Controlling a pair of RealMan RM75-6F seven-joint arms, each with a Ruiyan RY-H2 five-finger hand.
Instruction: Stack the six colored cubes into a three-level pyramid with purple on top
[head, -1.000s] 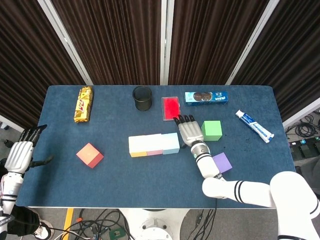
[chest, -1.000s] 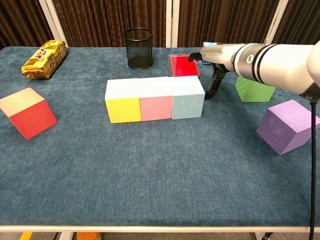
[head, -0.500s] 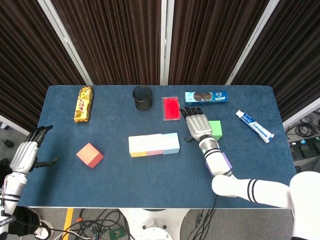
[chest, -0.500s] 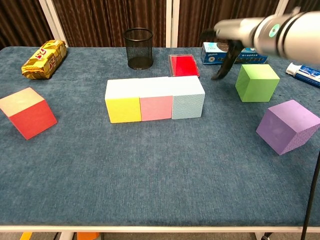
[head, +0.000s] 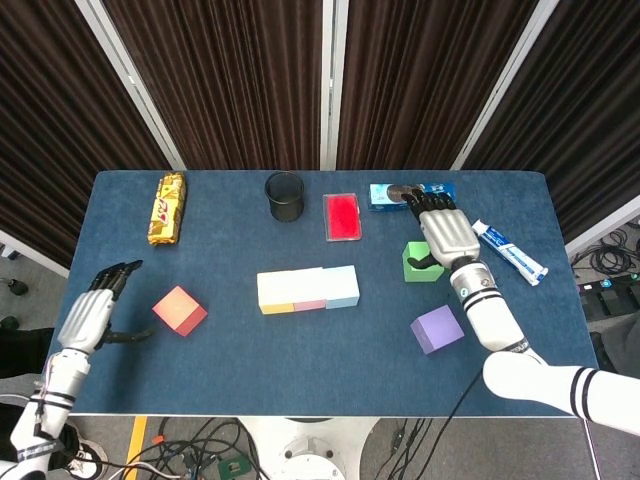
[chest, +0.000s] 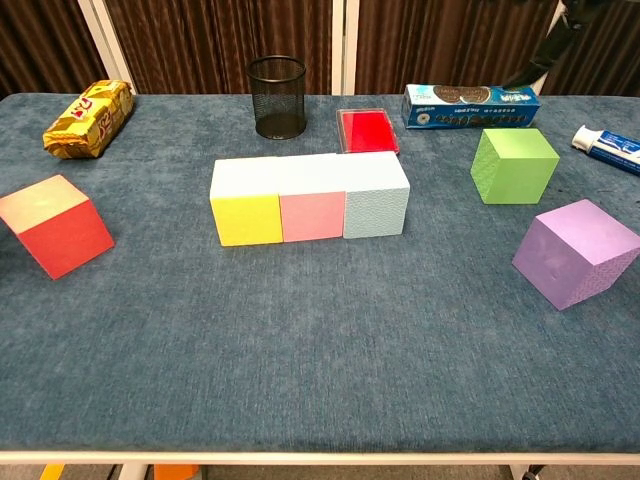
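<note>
The left hand (head: 88, 318) hangs at the near left edge of the bench (head: 300, 340), fingers (head: 118, 272) spread, holding nothing, beside the red cube (head: 180, 310). The purple cube (chest: 577, 251) sits alone, near right. Yellow, pink and blue cubes (chest: 309, 197) touch in a row. Farther back, the right hand (head: 447, 237) hovers over the green cube (chest: 514, 165), fingers apart.

Three cubes (chest: 310, 198) abut in a row.

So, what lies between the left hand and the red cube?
Only bare blue tabletop lies between left hand and red cube, seen in the head view.
</note>
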